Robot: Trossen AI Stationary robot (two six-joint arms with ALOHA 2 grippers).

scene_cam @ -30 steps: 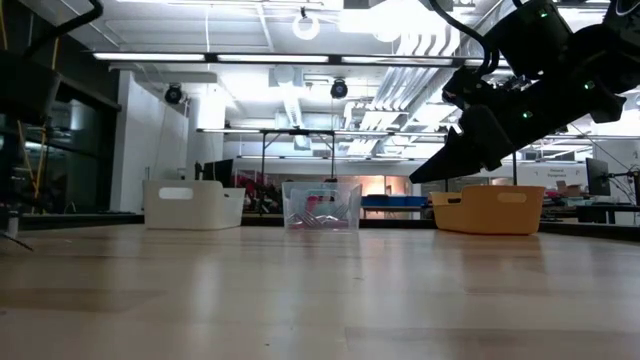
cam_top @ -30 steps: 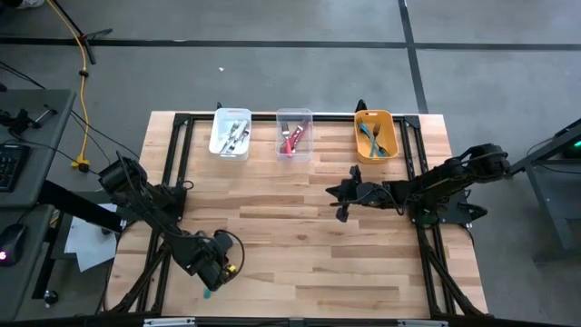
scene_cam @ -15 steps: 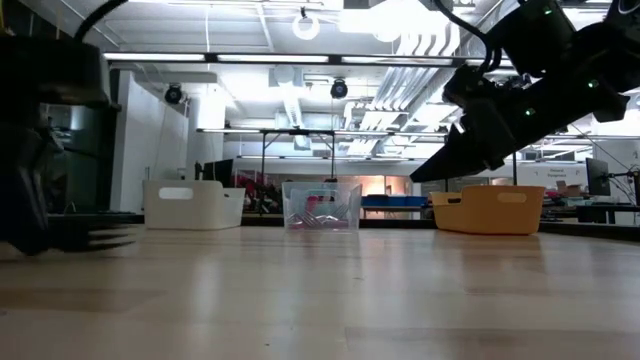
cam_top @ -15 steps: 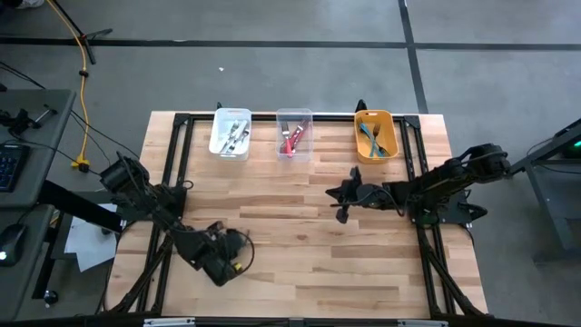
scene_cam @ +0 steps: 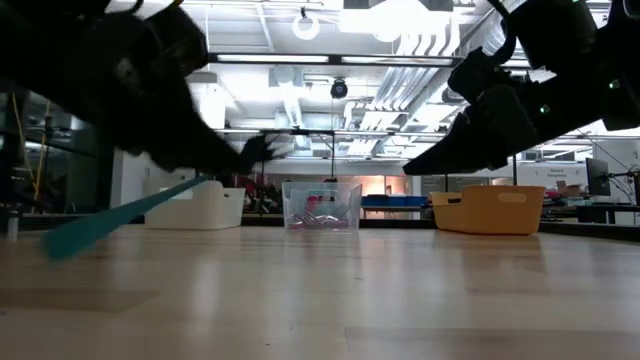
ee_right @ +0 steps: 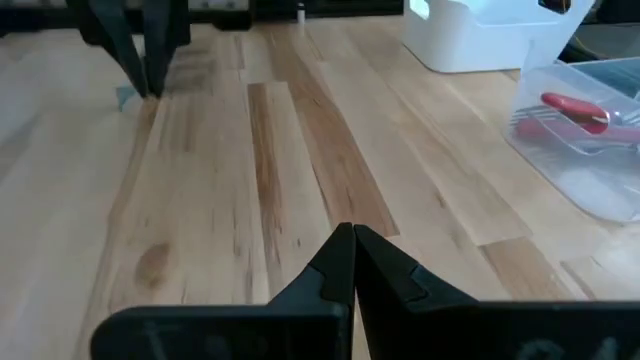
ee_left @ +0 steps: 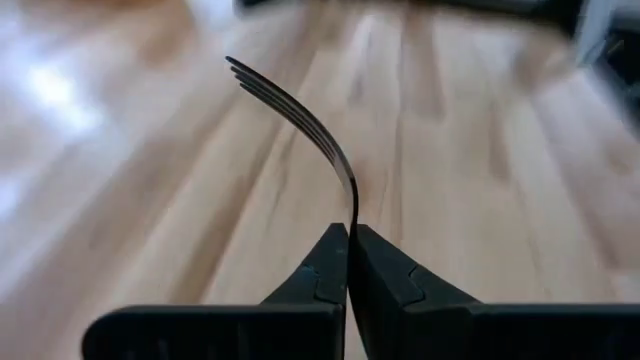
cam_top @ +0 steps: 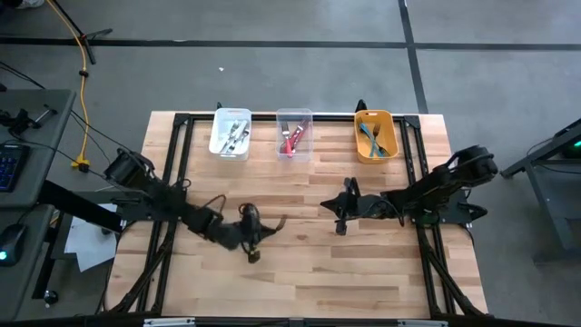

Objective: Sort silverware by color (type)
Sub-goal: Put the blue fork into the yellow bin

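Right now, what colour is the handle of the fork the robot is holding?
Teal-blue; the fork handle shows best in the low view.

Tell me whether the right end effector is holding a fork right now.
No. In the right wrist view the right end effector is shut with nothing between its fingers; the left end effector holds the fork.

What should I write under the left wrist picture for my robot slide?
Left gripper shut on a fork, tines up over the wooden table.

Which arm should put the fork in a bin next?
The right arm, probably, once the left arm hands it over. The left arm's fingers are shut on a fork with a teal handle. The right arm's fingers are shut on nothing above the table.
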